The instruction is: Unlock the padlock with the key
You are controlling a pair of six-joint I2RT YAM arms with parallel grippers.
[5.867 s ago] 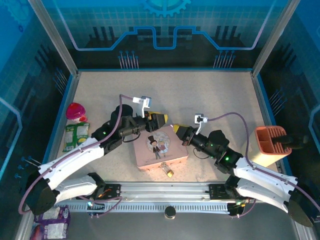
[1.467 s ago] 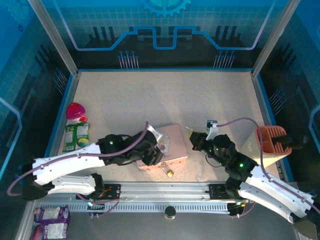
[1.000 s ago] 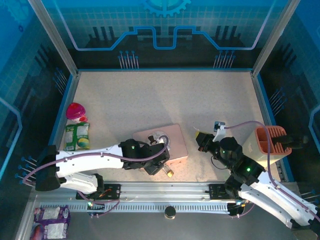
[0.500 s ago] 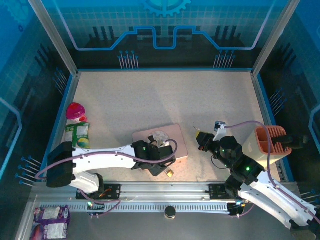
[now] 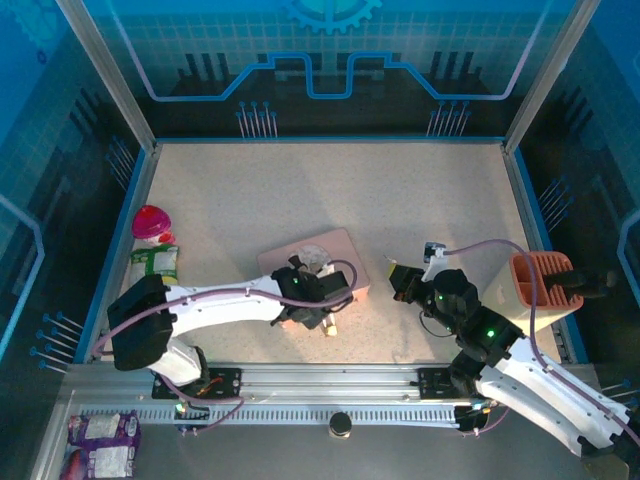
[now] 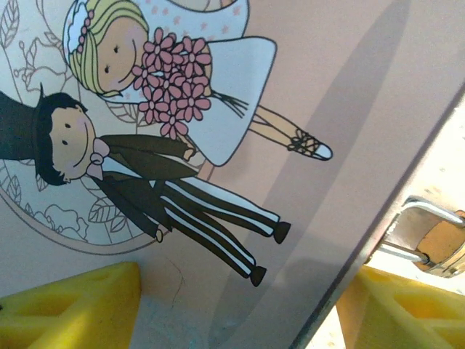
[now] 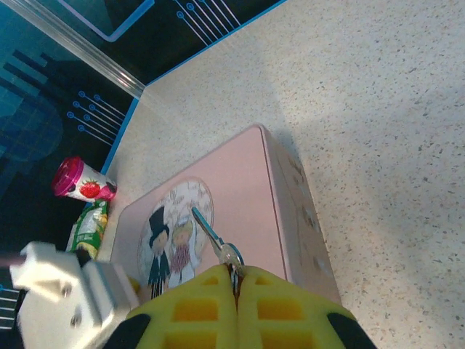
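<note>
One pink tin (image 7: pixel 247 182), padlock (image 6: pixel 436 240) seemingly attached

A pink tin (image 5: pixel 340 250) lies flat on the speckled table (image 5: pixel 300 180). Its lid shows a drawn bride and groom (image 6: pixel 145 138). By the left edge stands a little cup (image 5: pixel 151 222) with a pink top, with a green packet (image 5: pixel 152 268) just beside it. An orange holder (image 5: pixel 535 290) stands at the right edge. A purple bag (image 5: pixel 100 445) lies off the table, near left.

The padlock (image 6: pixel 436 243) sits just beside the tin (image 6: pixel 349 109).
</note>
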